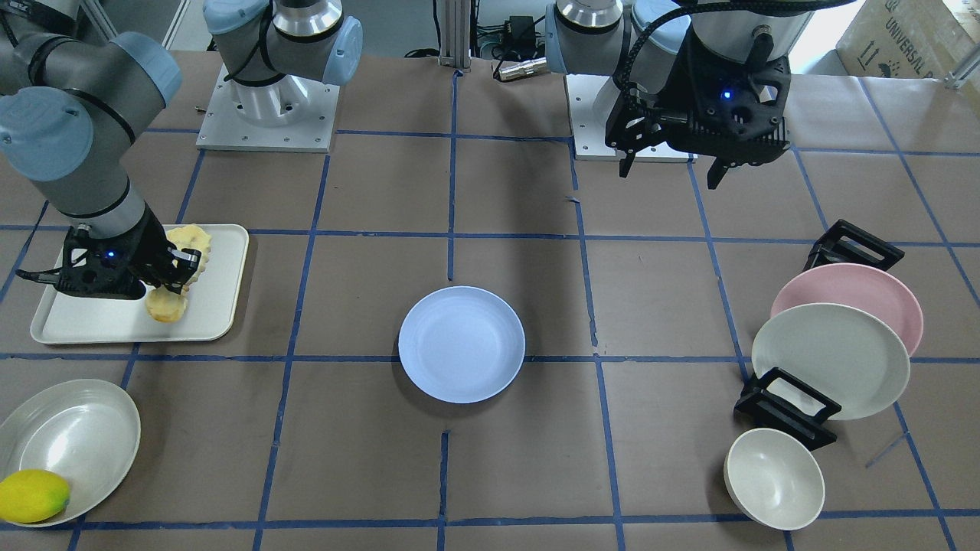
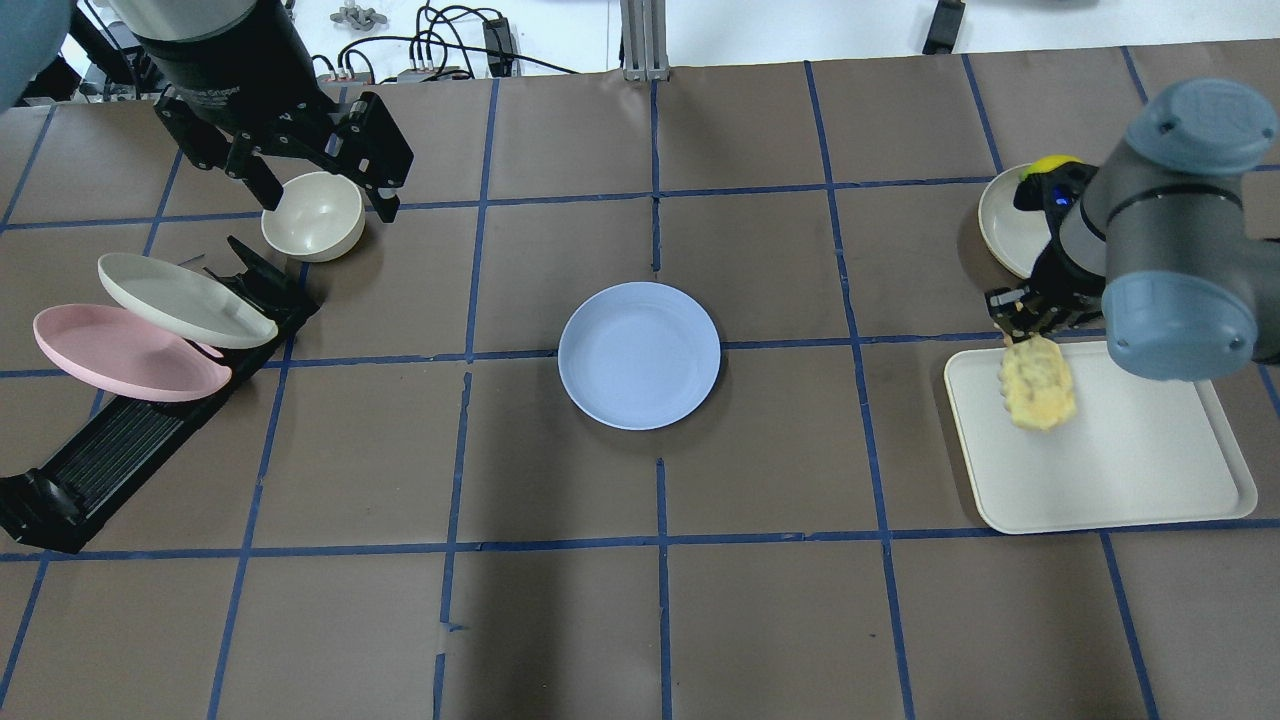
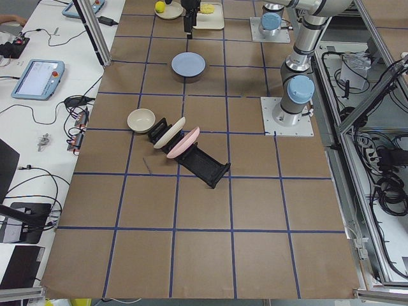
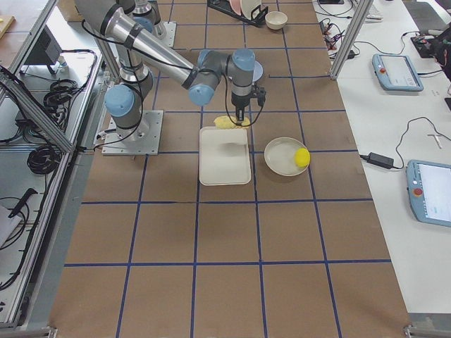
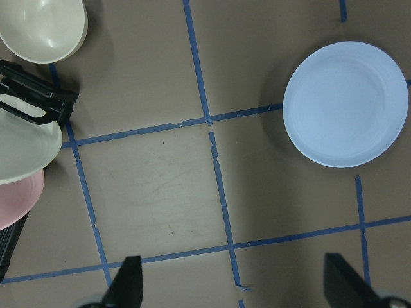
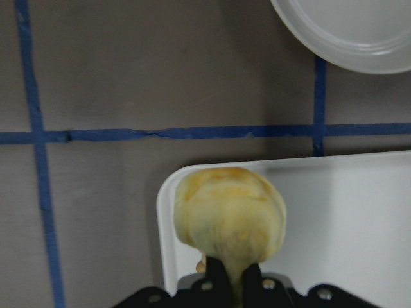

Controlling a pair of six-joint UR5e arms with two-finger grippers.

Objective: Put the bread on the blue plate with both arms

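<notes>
Spanning every view is a brown paper-covered table (image 2: 560, 620) w/ a blue tape grid. The blue plate (image 2: 638, 355) lies flat at its ctr.

- **R arm** (image 2: 1170, 260): bends down well to the robot's right of the blue plate.
- **L arm** (image 1: 735, 27): hangs raised, well to the plate's robot-left.
- **Black rack** (image 2: 130, 440): far left of the blue plate, propping a pink plate (image 2: 120, 355) & a cream plate (image 2: 185, 300), both tilted.
- **White tray** (image 2: 1150, 480): far right of the blue plate.
- **Grey dish** (image 1: 69, 444): right of the plate, farther from the robot than the tray.
- **Cream bowl** (image 2: 312, 216): left of the plate, beyond the rack.
- **L gripper** (image 1: 670, 176): above the table, fingers spread wide apart.
- **R gripper** (image 1: 178, 277): clamped on the middle of the bread (image 2: 1038, 382). The loaf hangs over the tray corner nearest the blue plate, well apart from the plate itself.
- **Lemon** (image 1: 32, 496): sits at the grey dish's rim.
</notes>
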